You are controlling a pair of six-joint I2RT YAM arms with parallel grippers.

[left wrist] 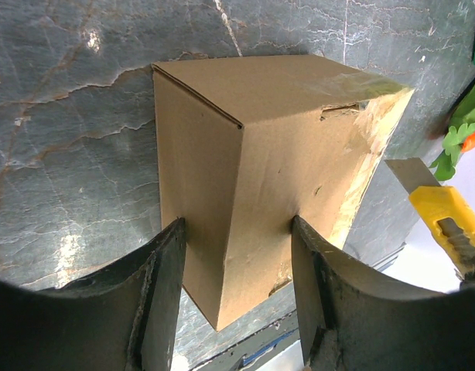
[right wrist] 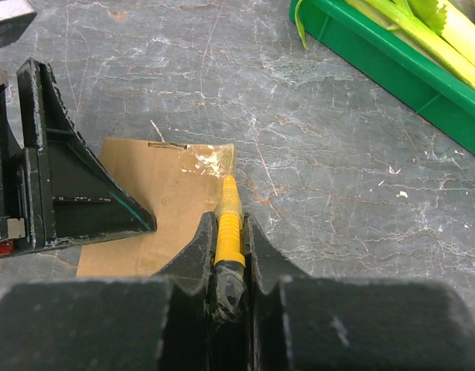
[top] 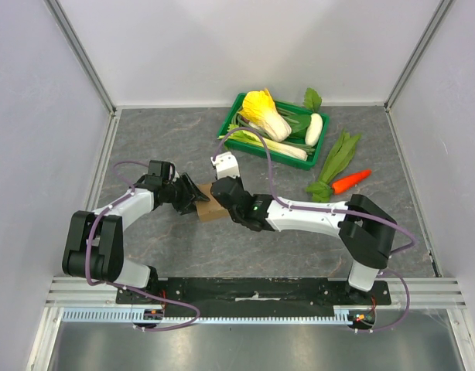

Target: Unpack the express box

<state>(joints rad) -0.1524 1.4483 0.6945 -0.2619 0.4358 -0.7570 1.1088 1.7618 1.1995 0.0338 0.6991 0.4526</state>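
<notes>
Top view first: the express box (top: 210, 210) sat on the table (top: 168, 147) just ahead of the bases, right between the two arms. The left gripper (top: 185, 198) was on it from the left and the right gripper (top: 222, 192) leaned in from the right. The green crate (top: 245, 100) of vegetables and the carrot (top: 350, 182) were well apart, behind and to the right, out of the way of the job.

On the left wrist camera, the two fingers (left wrist: 164, 294) were half spread and pressed on the cardboard, one either side of the box's near edge. They were pinching the box itself. That looked like a brace, there to stop the light box skidding under a blade. The glossy tape (left wrist: 373, 83) ran along the far edge, turned away from those fingers and toward the yellow utility knife (left wrist: 446, 224) at the right margin.

On the right wrist camera, the jaws were nearly together and clamped on the knife's handle, which pointed straight ahead along the fingers. Its tip sat at the shiny tape patch on the box's corner. I judged the seal was the target, so the flap could be freed. Whether the blade had bitten in, I could not tell.
</notes>
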